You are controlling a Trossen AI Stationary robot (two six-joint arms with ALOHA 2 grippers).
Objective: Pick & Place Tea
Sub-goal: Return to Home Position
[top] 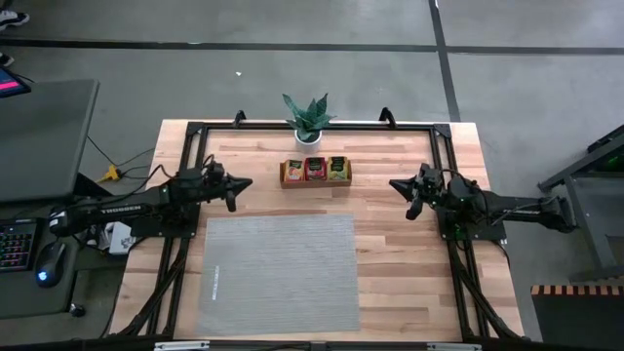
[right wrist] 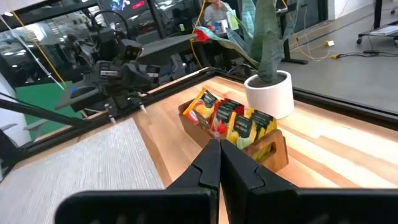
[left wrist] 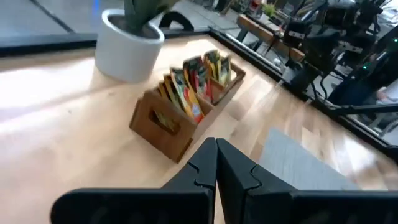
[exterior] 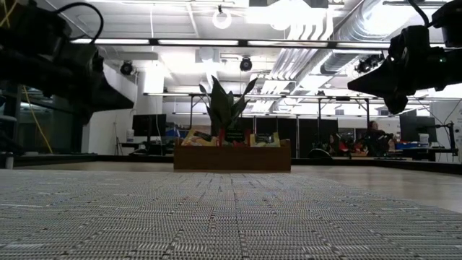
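We find the tea sachets [top: 315, 168] all standing in the wooden tray [top: 315, 183], which sits toward the far edge of the surface [top: 409, 283], just in front of a potted plant [top: 308, 119]. Orange-yellow sachets are in its left compartment, red in the middle, green-yellow in the right. The left end effector [top: 241, 184] hovers left of the tray and the right end effector [top: 397, 184] right of it. Both are well apart from it, each clenched with fingers pressed together on nothing. The grey ribbed mat [top: 278, 278] lies between the arms.
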